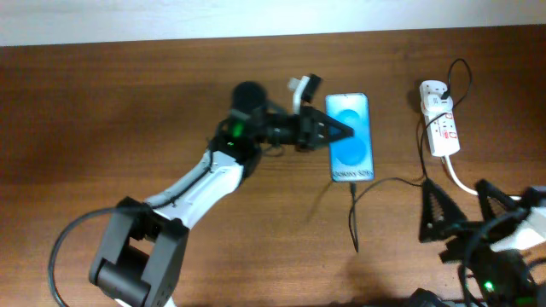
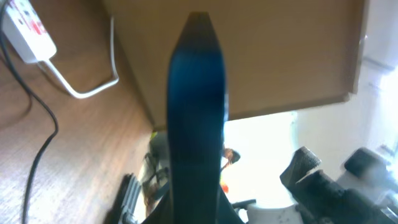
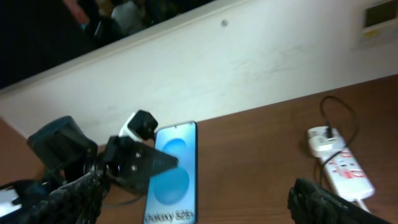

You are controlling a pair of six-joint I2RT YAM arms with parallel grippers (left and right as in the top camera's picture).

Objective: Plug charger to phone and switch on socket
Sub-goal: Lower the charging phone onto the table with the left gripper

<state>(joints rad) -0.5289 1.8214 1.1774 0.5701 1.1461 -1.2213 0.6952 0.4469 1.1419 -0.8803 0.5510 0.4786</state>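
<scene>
My left gripper holds the phone (image 1: 351,145) above the table with its blue screen up; it also shows in the right wrist view (image 3: 174,180). My left gripper (image 1: 334,130) looks shut, its tips on the phone's left edge. In the left wrist view the phone, seen edge-on, is one dark blade in the middle. The charger's thin black cable (image 1: 388,182) runs from the socket (image 1: 442,128) past the phone's near end, and its other end (image 1: 355,246) is plugged into the phone. My right gripper (image 1: 461,211) is open and empty, to the right of that end.
The socket's thick white cord (image 1: 456,181) runs toward my right arm. The socket (image 3: 341,167) and a plugged adapter (image 3: 323,138) show in the right wrist view. The table's far edge meets a white wall (image 3: 249,62).
</scene>
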